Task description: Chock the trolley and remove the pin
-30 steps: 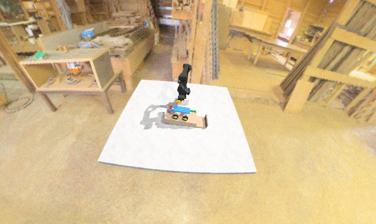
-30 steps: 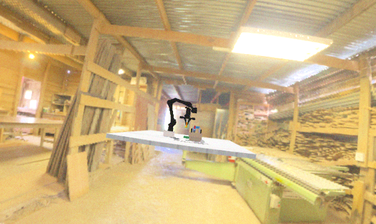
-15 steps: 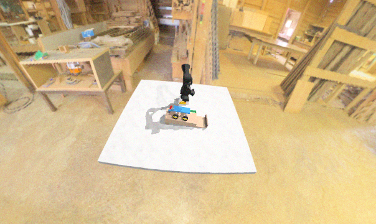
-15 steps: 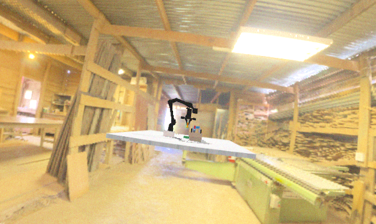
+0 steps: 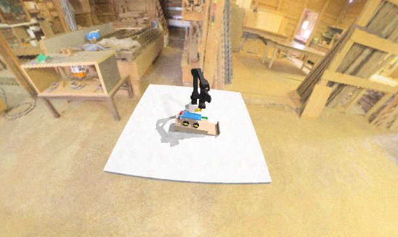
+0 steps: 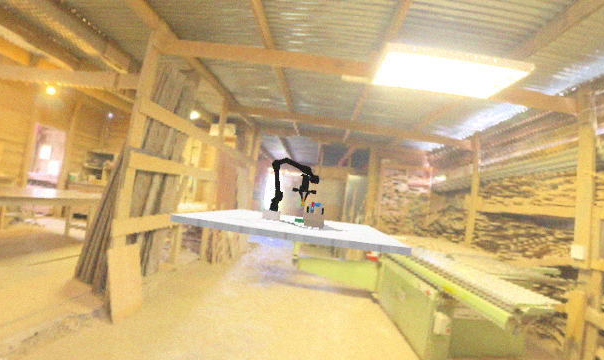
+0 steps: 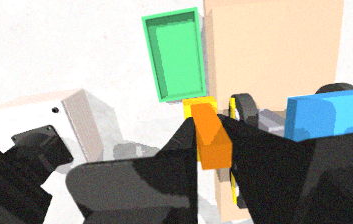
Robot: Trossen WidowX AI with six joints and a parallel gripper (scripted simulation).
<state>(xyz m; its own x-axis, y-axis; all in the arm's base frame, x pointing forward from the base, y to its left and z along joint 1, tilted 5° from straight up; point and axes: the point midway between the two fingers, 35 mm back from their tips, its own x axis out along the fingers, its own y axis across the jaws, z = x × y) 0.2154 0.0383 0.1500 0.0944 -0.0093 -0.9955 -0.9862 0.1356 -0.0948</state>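
Note:
My gripper (image 5: 200,108) (image 6: 303,198) (image 7: 203,122) is shut on the orange handle of the yellow chock (image 5: 198,110) (image 6: 303,202) (image 7: 212,150). It holds the chock raised, over the ramp's tray-side edge and near a trolley wheel in the wrist view. The blue trolley (image 5: 192,116) (image 6: 317,204) (image 7: 322,115) stands on the wooden ramp (image 5: 207,128) (image 6: 313,220) (image 7: 277,45). The stop pin's red head (image 5: 181,113) (image 6: 312,204) shows at its uphill end; the wrist view does not show it. The green tray (image 5: 204,118) (image 6: 299,220) (image 7: 179,60) lies beside the ramp, empty. The chock's rubber base is hidden.
An upright end board (image 5: 219,128) stands at the ramp's low end. The arm's pale base block (image 6: 271,215) (image 7: 82,125) is on the far side of the tray from the ramp. Everything stands on a white table top (image 5: 186,158) (image 6: 352,235).

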